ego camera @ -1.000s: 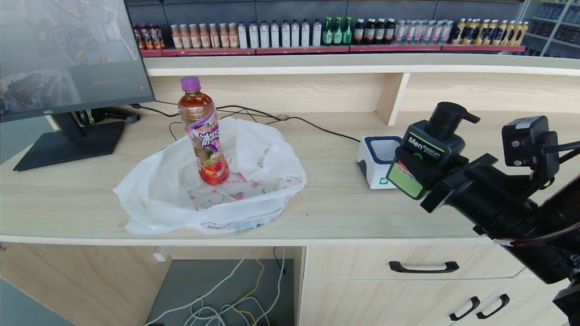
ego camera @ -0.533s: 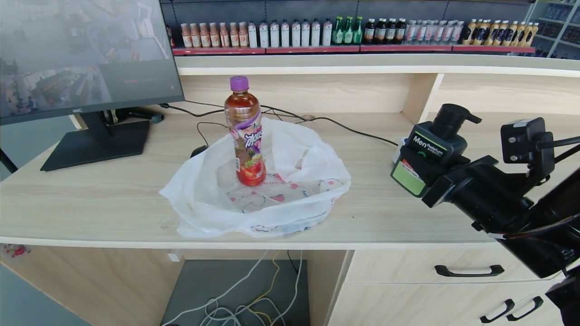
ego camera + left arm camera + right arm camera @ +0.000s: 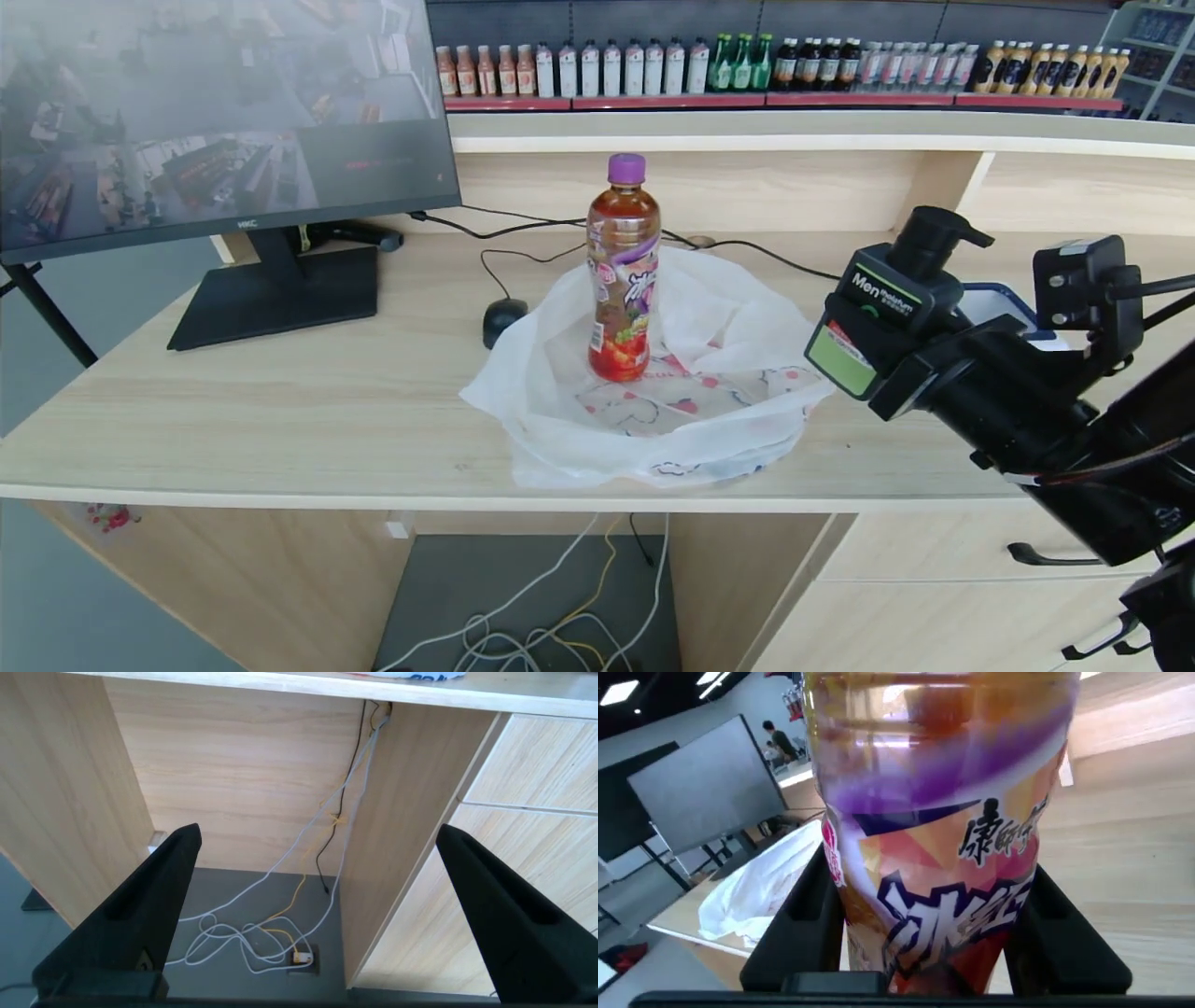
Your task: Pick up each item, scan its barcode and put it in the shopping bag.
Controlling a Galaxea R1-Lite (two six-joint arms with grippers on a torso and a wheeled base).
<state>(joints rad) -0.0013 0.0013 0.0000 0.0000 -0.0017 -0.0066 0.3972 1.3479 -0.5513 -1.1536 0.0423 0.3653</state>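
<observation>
A pump bottle (image 3: 882,299) is held clamped in the right gripper (image 3: 887,369), at 3 o'clock of the shopping bag (image 3: 738,317). A drink bottle (image 3: 621,271) is stood upright inside the bag. The left gripper (image 3: 318,831) is spread wide.

On the counter (image 3: 280,411) there is one shopping bag (image 3: 672,420) near the front edge, and one drink bottle (image 3: 621,271) with a purple cap stands in it. One black pump bottle (image 3: 887,299) is above the right end. There is one scanner (image 3: 999,306) behind it, one monitor (image 3: 215,112) at the back left corner and one mouse (image 3: 502,318). One row of shelf bottles (image 3: 775,65) stands behind, too many to count exactly; three of them are green. Three drawer handles (image 3: 1053,559) are partly visible.
</observation>
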